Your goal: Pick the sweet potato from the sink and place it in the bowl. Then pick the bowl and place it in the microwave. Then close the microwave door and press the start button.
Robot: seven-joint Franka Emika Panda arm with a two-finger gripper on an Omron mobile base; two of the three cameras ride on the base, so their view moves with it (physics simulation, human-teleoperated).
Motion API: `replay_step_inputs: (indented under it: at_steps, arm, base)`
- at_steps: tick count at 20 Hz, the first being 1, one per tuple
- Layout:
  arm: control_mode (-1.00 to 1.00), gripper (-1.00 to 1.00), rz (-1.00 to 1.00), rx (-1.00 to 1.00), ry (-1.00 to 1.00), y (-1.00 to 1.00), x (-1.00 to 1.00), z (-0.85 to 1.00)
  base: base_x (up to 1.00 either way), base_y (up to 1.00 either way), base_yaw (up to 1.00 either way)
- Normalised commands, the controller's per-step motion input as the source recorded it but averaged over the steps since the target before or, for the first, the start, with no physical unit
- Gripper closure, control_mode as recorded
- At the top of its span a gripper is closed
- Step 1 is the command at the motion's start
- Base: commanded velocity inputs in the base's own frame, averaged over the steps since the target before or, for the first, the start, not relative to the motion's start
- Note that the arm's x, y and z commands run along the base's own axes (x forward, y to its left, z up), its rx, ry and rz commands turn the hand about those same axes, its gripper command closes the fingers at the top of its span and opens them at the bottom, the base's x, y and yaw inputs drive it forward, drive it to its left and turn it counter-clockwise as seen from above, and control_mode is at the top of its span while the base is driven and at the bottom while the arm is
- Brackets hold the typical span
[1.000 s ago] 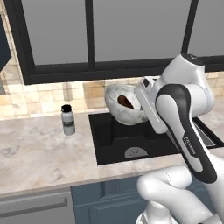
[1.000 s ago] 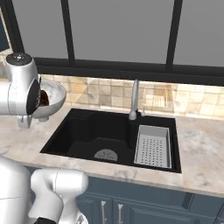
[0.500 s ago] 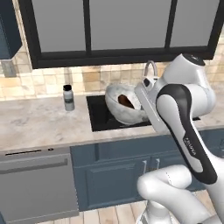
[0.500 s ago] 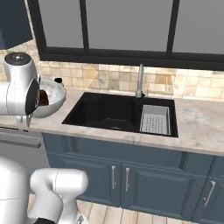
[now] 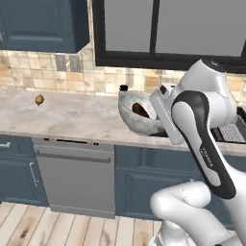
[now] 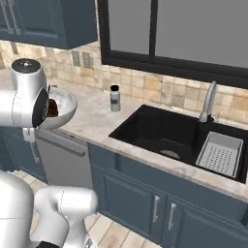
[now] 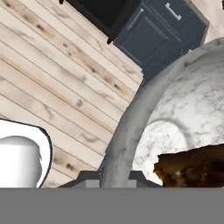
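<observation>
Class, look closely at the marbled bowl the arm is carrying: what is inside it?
Inside the bowl lies the sweet potato, reddish-brown, against its inner wall. The fingers gripping the rim and part of the bowl's inside are covered by the arm.

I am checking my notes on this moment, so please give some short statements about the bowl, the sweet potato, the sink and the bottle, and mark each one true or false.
1. The sweet potato lies inside the bowl. True.
2. The bowl stands on the counter beside the sink. False: it is held in the air, tilted, in front of the counter.
3. The sink has a sweet potato in its basin. False: the basin shows just its drain.
4. A small black-capped bottle stands on the counter left of the sink in the right base view. True.
5. The faucet lies flat in the basin. False: it stands upright behind the sink.
</observation>
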Motion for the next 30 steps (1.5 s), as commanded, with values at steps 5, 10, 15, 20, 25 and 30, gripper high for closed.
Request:
replay_step_inputs:
  at_steps: [5, 10, 15, 20, 25, 30]
  arm:
    - [1.00, 1.00, 0.00, 0.00, 0.00, 0.00, 0.00, 0.00]
    - [1.00, 1.00, 0.00, 0.00, 0.00, 0.00, 0.00, 0.00]
    - [1.00, 1.00, 0.00, 0.00, 0.00, 0.00, 0.00, 0.00]
    - [1.00, 1.00, 0.00, 0.00, 0.00, 0.00, 0.00, 0.00]
    - [1.00, 1.00, 0.00, 0.00, 0.00, 0.00, 0.00, 0.00]
    - [1.00, 1.00, 0.00, 0.00, 0.00, 0.00, 0.00, 0.00]
  base:
    - [-0.28, 0.00, 0.72]
    - [-0.21, 0.00, 0.73]
    - [-0.10, 0.00, 0.71]
    - [0.00, 0.00, 0.67]
    - [0.28, 0.00, 0.49]
    - [0.85, 0.00, 0.19]
